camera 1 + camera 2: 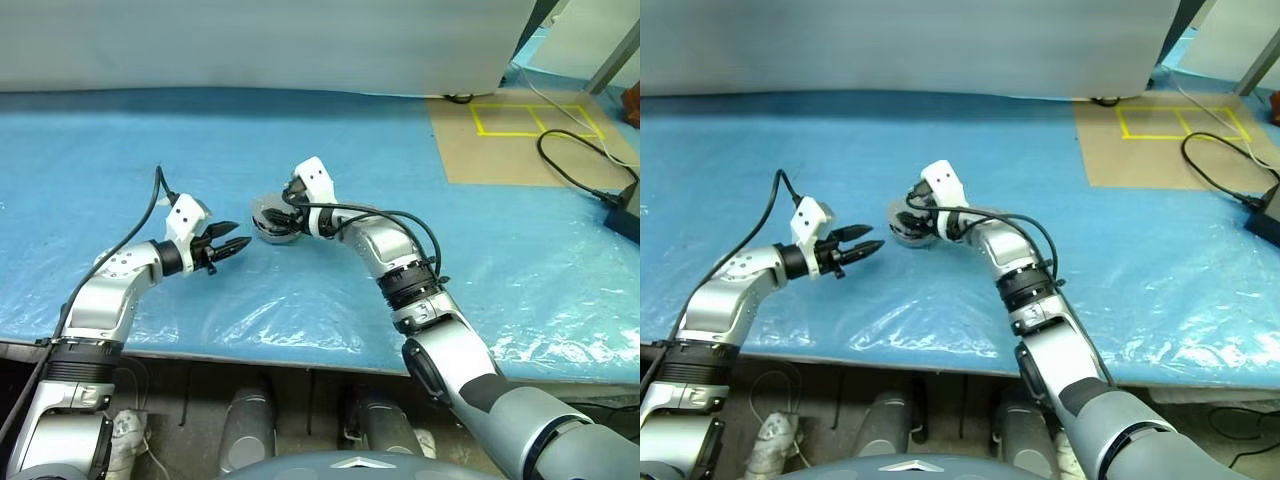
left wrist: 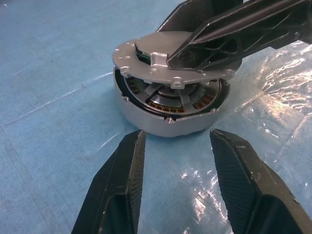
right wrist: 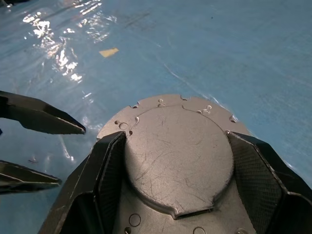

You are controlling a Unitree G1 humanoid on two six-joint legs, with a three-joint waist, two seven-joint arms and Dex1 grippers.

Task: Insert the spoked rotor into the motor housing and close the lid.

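The motor housing [image 2: 146,124], a squat silver cylinder, stands on the blue table. The spoked rotor [image 2: 168,95] lies inside it, with copper windings showing between the spokes. The lid [image 3: 178,156], a flat silver disc, is tilted over the housing's top, one edge raised. My right gripper [image 1: 283,212] is shut on the lid, one black finger at each side of its raised round centre. My left gripper [image 1: 235,240] is open and holds nothing. It hovers just left of the housing and points at it without touching.
Crinkled clear plastic [image 1: 300,310] covers the blue table near its front edge. At the far right are a brown board with a yellow tape square [image 1: 535,120], and a black cable running to a black box [image 1: 625,215]. A white panel [image 1: 250,40] closes off the back.
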